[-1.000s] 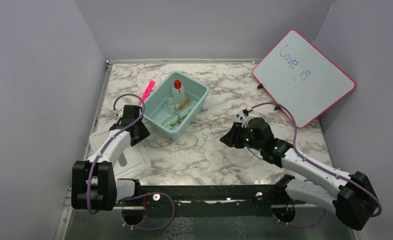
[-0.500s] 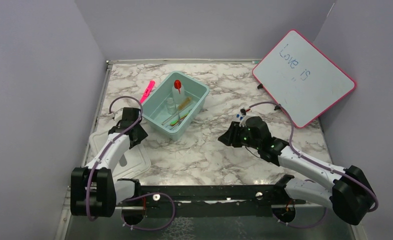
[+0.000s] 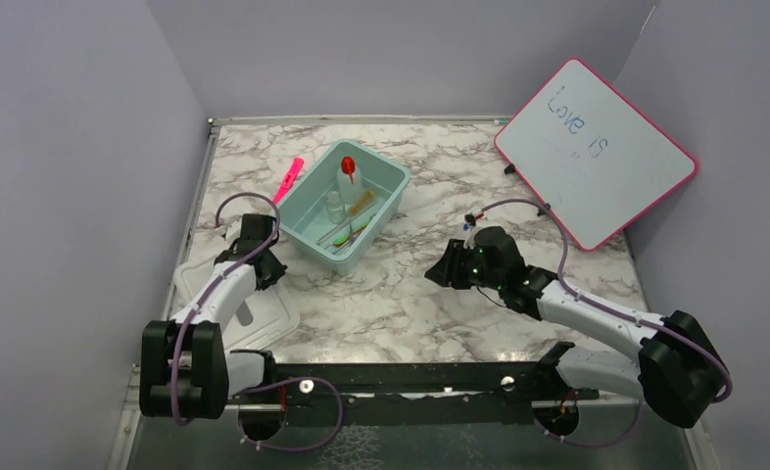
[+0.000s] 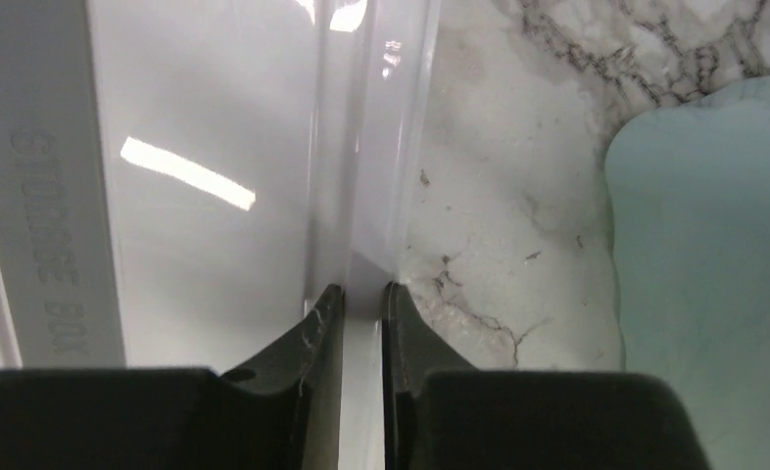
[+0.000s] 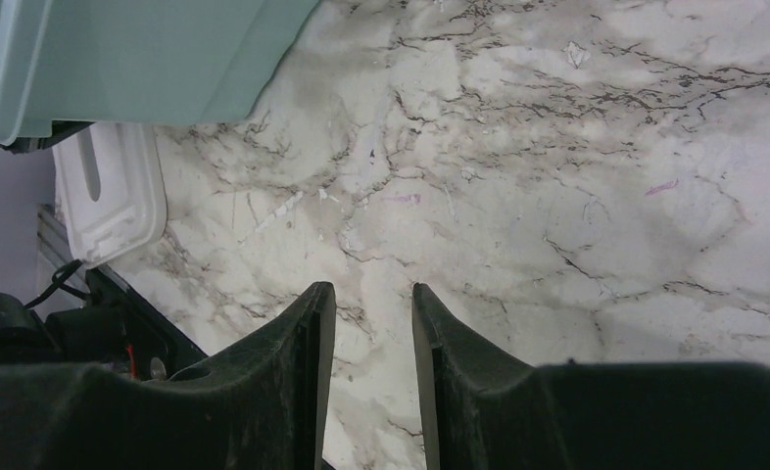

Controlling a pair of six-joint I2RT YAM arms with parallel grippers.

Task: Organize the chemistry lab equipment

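**Left gripper [image 4: 361, 289] clamped on the rim of the storage-box lid [image 4: 205, 147].**
Red-capped squeeze bottle stands in the teal bin [image 3: 404, 180] nearby; lift level, rim deep between fingers. Right gripper [image 5: 371, 289]: narrowly parted, empty.

Bright, even overhead light, soft shadows; a glare streak on the clear lid [image 4: 215, 274] ahead-left of the left hand [image 4: 361, 290].
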